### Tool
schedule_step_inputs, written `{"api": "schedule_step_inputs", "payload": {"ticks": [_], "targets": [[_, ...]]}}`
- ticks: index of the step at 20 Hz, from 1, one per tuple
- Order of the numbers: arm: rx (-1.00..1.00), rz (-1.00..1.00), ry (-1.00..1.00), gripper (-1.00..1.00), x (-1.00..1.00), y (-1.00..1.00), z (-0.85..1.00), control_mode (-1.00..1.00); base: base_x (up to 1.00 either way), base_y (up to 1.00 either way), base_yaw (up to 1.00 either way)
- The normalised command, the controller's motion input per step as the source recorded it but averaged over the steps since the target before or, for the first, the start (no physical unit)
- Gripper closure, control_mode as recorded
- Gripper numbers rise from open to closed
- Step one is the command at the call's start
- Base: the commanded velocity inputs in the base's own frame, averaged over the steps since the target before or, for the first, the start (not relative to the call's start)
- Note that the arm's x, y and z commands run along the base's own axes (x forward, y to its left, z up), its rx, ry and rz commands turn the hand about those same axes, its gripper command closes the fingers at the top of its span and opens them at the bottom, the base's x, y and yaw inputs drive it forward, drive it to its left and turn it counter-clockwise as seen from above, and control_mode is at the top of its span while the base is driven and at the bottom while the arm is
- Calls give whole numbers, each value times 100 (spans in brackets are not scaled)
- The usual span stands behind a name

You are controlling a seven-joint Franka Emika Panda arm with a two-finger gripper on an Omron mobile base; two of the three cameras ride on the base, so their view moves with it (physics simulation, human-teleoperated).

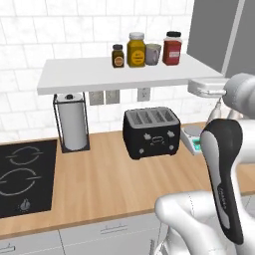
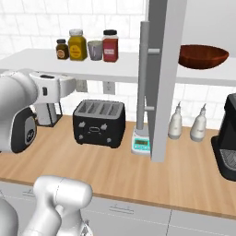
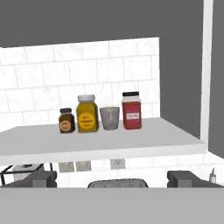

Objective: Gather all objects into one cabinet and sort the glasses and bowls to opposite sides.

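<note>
The gripper (image 3: 112, 178) has its fingers (image 3: 40, 178) spread wide and empty, level with the white shelf (image 3: 100, 142), where the pale grey cup (image 3: 110, 117) stands between the yellow jar (image 3: 87, 113) and red jar (image 3: 131, 110), while the dark brown bowl (image 2: 203, 56) sits inside the open cabinet (image 2: 163, 69).

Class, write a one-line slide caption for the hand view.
Open hand faces a white wall shelf holding a pale grey cup between yellow and red spice jars.
</note>
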Motion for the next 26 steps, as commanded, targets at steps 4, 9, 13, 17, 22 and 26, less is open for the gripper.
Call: {"api": "schedule_step_inputs", "payload": {"ticks": [4, 9, 13, 17, 22, 26], "targets": [[0, 0, -2, -100, 38, 0, 24, -100, 0, 0, 0], [0, 0, 0, -100, 36, 0, 15, -100, 0, 0, 0], [0, 0, 2, -100, 36, 0, 5, -100, 0, 0, 0], [0, 0, 16, -100, 36, 0, 0, -100, 0, 0, 0], [0, 0, 18, -100, 55, 0, 0, -100, 0, 0, 0], [0, 0, 5, -100, 56, 1, 6, -100, 0, 0, 0]]}}
